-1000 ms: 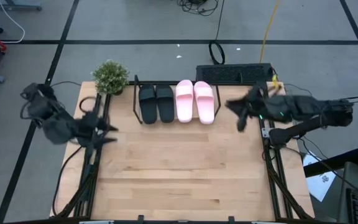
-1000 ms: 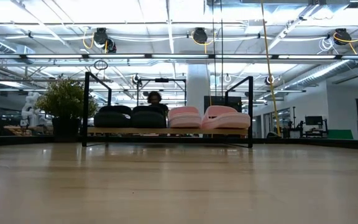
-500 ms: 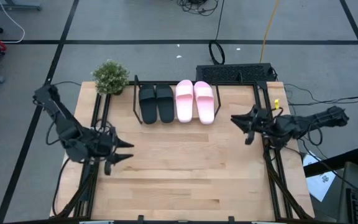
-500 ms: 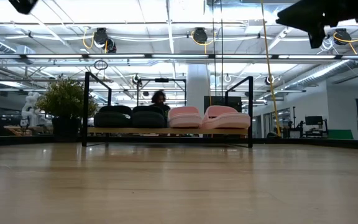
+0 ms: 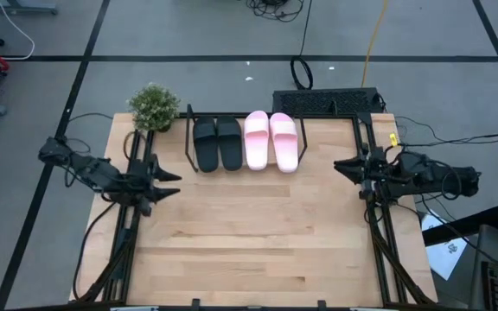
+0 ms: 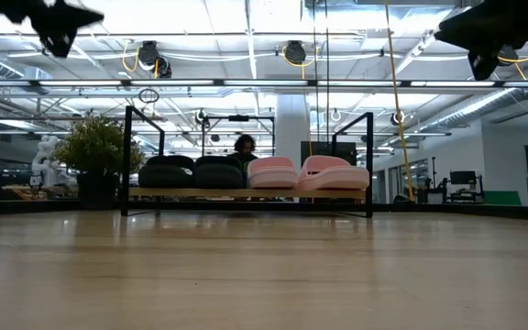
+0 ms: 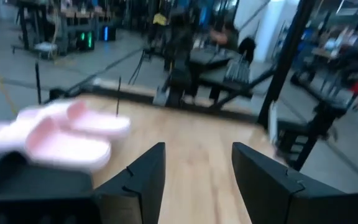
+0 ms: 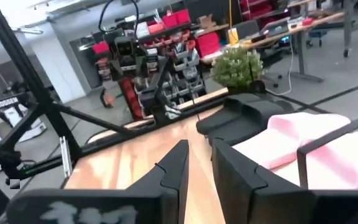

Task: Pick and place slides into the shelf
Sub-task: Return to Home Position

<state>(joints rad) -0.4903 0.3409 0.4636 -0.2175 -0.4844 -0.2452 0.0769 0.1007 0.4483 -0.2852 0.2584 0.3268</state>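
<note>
- Slides (image 5: 246,141): all 4 on the shelf (image 5: 188,138) at the desk's (image 5: 249,233) far edge, black left, pink right.
- Left claw (image 5: 175,185): empty, part open, at the left edge.
- Right claw (image 5: 339,165): empty, narrow gap, at the right edge.
- Advice: fold both arms home high, clear of the shelf.
- Lettering (image 8: 5,102): "TROSSEN".

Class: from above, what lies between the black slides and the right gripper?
The pink slides, on the shelf beside the black slides, then bare tabletop before the right gripper; high view.
</note>
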